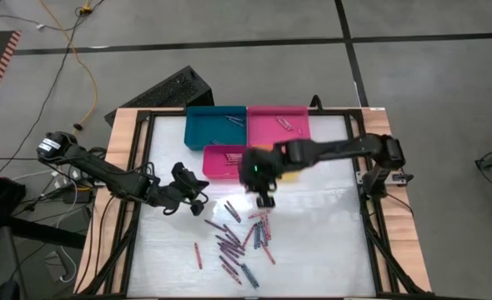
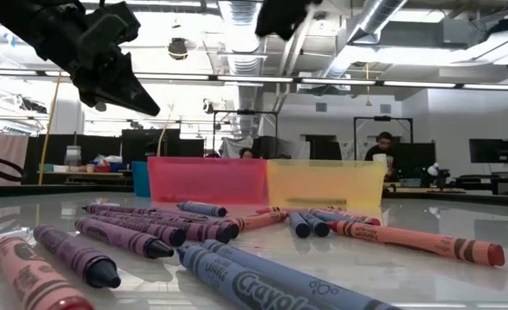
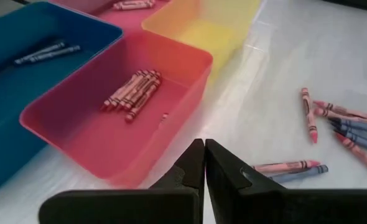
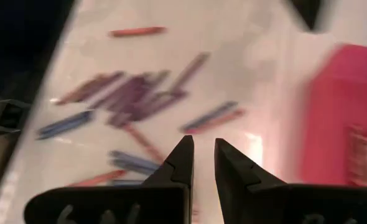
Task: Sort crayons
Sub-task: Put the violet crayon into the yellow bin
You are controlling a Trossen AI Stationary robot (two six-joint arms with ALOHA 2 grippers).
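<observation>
Loose crayons (image 1: pixel 238 237), red, purple and blue, lie scattered flat on the white table top near its front middle; they also show in the low view (image 2: pixel 194 228) and the right wrist view (image 4: pixel 134 93). My left gripper (image 3: pixel 204 152) is shut and empty, above the table just near of the red tray (image 3: pixel 109 118); in the high view it is left of the pile (image 1: pixel 200 197). My right gripper (image 4: pixel 202 149) hovers over the far end of the pile (image 1: pixel 265 200), its fingers a narrow gap apart with nothing between them.
Four trays stand at the far middle: blue (image 1: pixel 215 125) with a few crayons, pink (image 1: pixel 278 123) with a few, red (image 1: pixel 227 161) with several red crayons (image 3: pixel 134 90), and yellow (image 2: pixel 325 185), partly under my right arm. A wooden frame (image 1: pixel 125 167) borders the table.
</observation>
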